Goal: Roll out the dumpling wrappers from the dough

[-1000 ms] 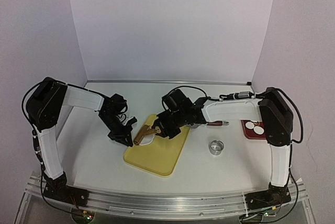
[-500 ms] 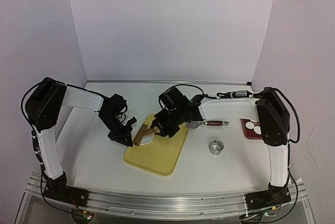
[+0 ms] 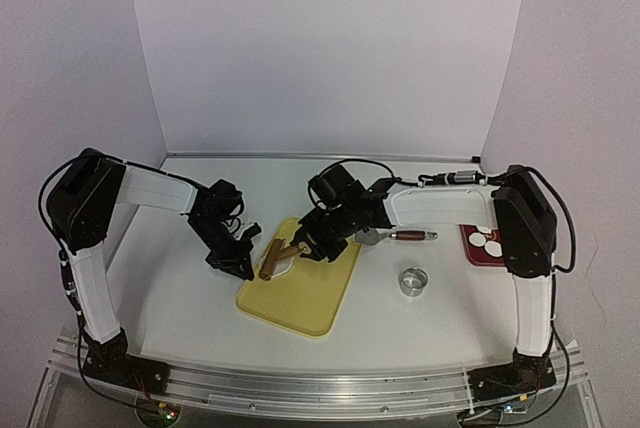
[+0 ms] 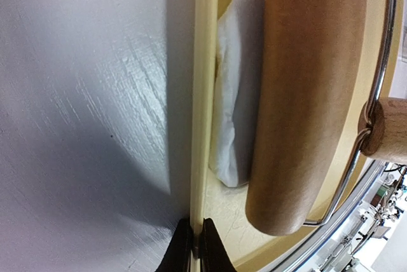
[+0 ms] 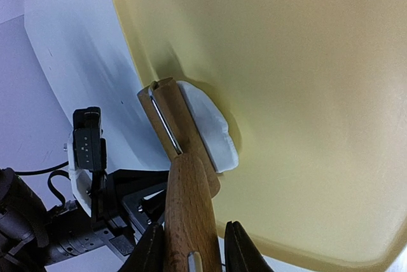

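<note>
I am taking the yellow cutting board as my reference. My left gripper has its fingers drawn nearly together, pinching the board's left rim to steady it. My right gripper is clamped on the wooden handle of the rolling pin, one finger on each side, and the handle fills the gap.

The pin's roller lies across the board's far left corner. It rests on the dough, a white, irregular patch that sits just inside the rim the left fingers hold. In the right wrist view the dough shows from under the roller as a thick, rounded slab, so I judge it only partly flattened.

Two finished dumpling wrappers lie on a dark red plate, well to the right of the board. The metal ring cutter stands on the table between board and plate. A brown-handled tool lies just off the board's far right edge.

I expect the dough to be soft, light and a little tacky. It should give under the roller, and may cling to the wood or tear if pinched. I would work it only through the pin, pressing evenly. Cut discs will be limp and fragile, so I would lift them from underneath at the edge and not from the middle.
</note>
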`<state>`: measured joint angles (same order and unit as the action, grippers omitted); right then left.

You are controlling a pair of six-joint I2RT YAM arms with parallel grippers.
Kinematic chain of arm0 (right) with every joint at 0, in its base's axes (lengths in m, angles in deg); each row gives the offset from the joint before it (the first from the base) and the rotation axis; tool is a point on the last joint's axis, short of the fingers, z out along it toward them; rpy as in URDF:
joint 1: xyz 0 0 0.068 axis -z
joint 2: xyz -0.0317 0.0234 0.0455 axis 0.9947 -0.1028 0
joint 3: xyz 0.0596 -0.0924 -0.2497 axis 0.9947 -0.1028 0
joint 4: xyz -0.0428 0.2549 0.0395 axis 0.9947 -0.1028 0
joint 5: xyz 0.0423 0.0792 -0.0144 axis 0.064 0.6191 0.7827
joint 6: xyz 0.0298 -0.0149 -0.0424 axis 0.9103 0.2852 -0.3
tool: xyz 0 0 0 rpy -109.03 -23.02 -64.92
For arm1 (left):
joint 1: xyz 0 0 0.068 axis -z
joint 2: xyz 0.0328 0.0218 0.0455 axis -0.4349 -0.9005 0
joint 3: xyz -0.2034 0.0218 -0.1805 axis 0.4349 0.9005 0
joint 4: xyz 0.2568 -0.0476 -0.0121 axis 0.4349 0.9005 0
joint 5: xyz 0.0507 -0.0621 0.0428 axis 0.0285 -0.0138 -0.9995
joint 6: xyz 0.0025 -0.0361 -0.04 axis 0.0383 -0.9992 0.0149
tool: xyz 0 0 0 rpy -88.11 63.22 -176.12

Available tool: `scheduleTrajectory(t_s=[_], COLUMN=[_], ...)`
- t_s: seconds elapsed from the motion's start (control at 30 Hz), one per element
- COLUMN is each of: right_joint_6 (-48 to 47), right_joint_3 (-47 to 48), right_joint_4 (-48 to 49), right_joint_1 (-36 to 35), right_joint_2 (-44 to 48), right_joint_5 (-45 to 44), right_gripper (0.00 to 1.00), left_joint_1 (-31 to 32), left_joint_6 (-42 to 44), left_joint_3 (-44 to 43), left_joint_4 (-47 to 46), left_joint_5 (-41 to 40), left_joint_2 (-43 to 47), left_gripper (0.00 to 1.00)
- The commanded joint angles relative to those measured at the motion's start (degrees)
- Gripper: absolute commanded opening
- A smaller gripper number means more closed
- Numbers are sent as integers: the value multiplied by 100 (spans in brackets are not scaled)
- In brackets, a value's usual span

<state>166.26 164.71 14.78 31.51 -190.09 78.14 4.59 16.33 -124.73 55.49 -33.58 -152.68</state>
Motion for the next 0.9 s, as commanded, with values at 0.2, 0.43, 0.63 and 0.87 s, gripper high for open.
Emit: scheduleTrajectory(t_s=[0.2, 0.43, 0.63, 0.87], right_joint_6=[-464, -333, -379, -697], right_joint_3=[-168, -858, -1595, -643], right_joint_4=[-2147, -2137, -2130, -2147], right_joint_1=[-29, 86, 277, 254], right_joint_2=[-1082, -663, -248, -1026], right_joint_5=[-156, -255, -268, -5], right_gripper=[0, 0, 0, 0], left_joint_1=[-64, -82, -108, -110], left_joint_6=[-28, -137, -166, -133], left_joint_3=[218, 229, 230, 215], left_joint_4=[-23, -4, -14, -7], left_joint_5=[-323, -659, -752, -742], left_joint_2=[29, 90, 95, 98], left_gripper=[0, 0, 0, 0])
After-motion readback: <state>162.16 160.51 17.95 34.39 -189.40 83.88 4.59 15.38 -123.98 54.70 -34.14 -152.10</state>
